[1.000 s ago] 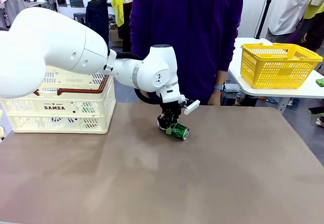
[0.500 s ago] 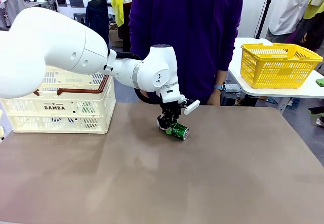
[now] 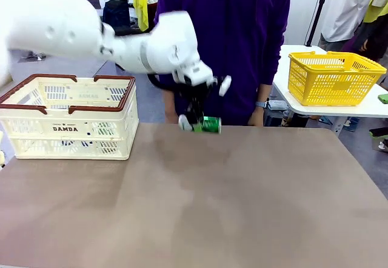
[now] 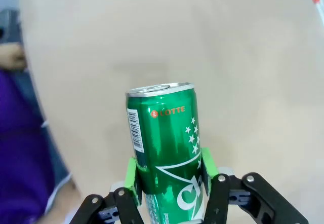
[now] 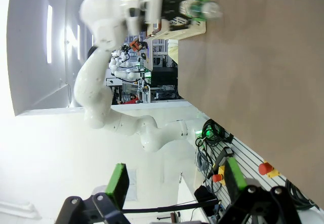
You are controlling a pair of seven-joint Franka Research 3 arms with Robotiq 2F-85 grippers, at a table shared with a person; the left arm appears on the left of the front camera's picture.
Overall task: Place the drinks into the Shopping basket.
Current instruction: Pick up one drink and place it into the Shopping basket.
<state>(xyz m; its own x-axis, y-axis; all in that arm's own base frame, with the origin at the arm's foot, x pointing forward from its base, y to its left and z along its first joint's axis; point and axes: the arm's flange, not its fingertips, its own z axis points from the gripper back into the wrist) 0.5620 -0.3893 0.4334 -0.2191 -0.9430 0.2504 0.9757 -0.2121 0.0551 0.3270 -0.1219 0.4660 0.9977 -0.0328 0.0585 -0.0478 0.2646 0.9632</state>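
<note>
- Left fingers (image 4: 169, 181) are clamped on a green can (image 3: 209, 124), held lying sideways above the desk (image 3: 242, 207), centre of the frame.
- Shopping basket (image 3: 70, 119) sits at left; it seems to hold cans, though blurred.
- Right fingers (image 5: 174, 181) are spread apart, holding nothing.

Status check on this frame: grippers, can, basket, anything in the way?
Left gripper shut on green can, lifted off table. Right gripper open, idle. Shopping basket at left, path unobstructed.
</note>
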